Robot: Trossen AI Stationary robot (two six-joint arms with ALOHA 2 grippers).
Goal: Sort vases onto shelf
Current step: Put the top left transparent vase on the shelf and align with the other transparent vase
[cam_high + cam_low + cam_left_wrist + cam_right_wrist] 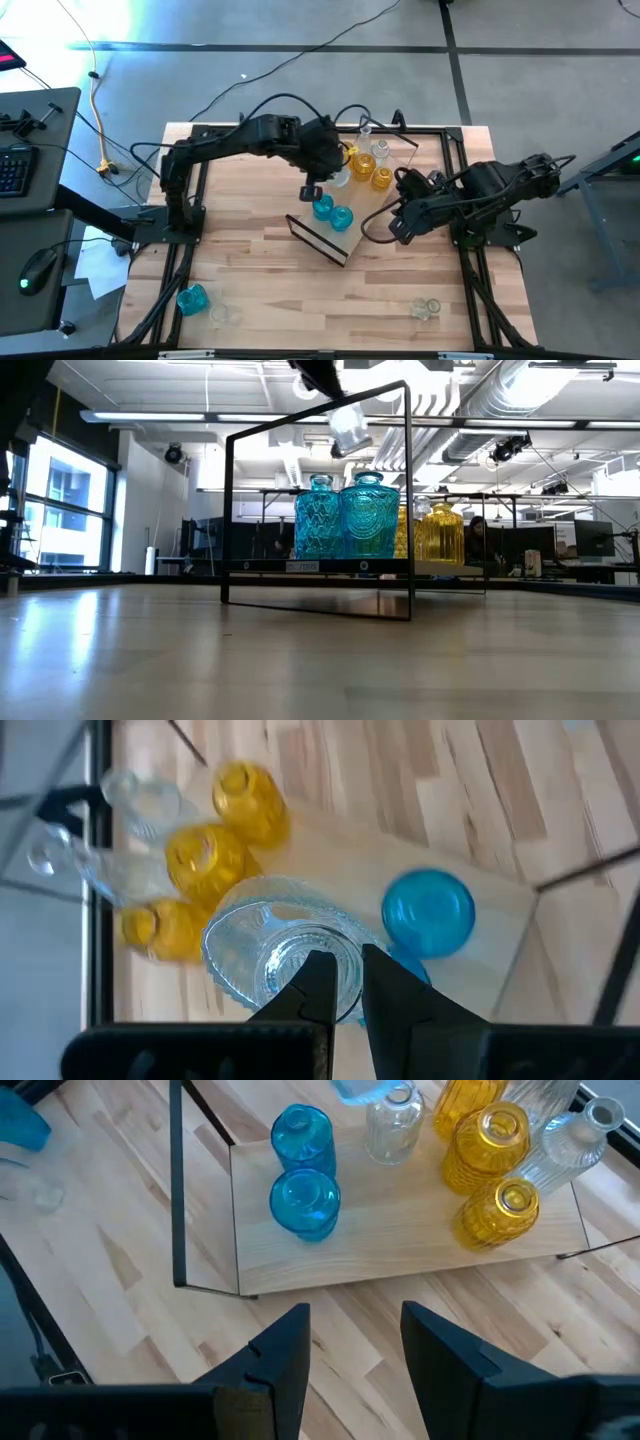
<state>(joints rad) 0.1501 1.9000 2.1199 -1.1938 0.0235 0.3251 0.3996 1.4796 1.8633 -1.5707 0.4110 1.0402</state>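
**Left arm carries a clear vase above the shelf**

A light-wood shelf [362, 222] with thin black wire frames at its ends lies diagonally on the wooden table [260, 290]; seen from above, two teal vases [332, 212] stand together near one end, three amber vases [371, 167] cluster toward the other, and clear vases [372, 140] sit beyond the amber ones, so the colours appear grouped on purpose.

The left gripper [340, 982] hangs over the middle of the shelf, between the teal pair and the amber group; its fingers are nearly closed, pinching the rim of a clear glass vase [285, 955]; the level view shows this vase [349, 428] lifted well above the board, near the top bar of the wire frame, probably held high so it clears the vases already standing; one more clear vase [393, 1122] stands on the board just below it, which suggests the carried one is bound for a spot beside that.

The right gripper [355, 1342] waits near the long edge of the shelf, fingers apart and holding nothing; it stays clear of the working arm.

Still off the shelf, toward the table's near edge: a teal vase [191, 298] lying on its side with a clear one [226, 315] beside it at one corner, and another clear piece [426, 309] toward the other; the sorting looks more than half done.
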